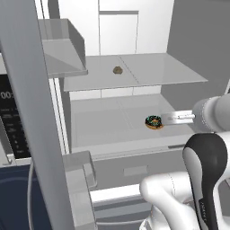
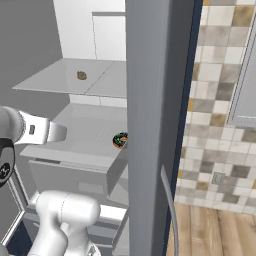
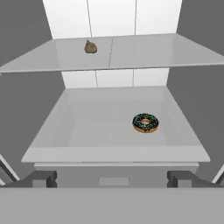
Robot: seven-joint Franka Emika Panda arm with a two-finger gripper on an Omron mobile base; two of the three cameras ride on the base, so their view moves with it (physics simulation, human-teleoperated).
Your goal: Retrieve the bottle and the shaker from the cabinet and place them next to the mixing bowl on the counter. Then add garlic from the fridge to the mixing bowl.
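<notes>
Grey walls and pale flat shelves mark the fridge (image 3: 113, 116), standing open ahead of the arm, with its grey door (image 2: 157, 125) swung out at the right side of the right base view. Inside, an upper shelf (image 3: 144, 50) carries a small dull brownish lump at its left-centre, which I take to be the garlic (image 3: 90, 47), though it is too small to tell for sure. On the lower shelf (image 3: 87, 127) a dark-frosted donut (image 3: 145, 123) sits right of centre, well apart from the bulb and not wanted.

What the coming move turns on, as I judge it: the gripper (image 3: 113, 179) hangs somewhat above the level of the upper shelf, so the garlic lies somewhat lower, deeper in, and a little left of the jaws. It is roundish, with no clear long axis, so any approach angle should serve. The jaws stand fully spread and hold nothing. No rise above the upper shelf's front edge looks necessary before reaching inward.
</notes>
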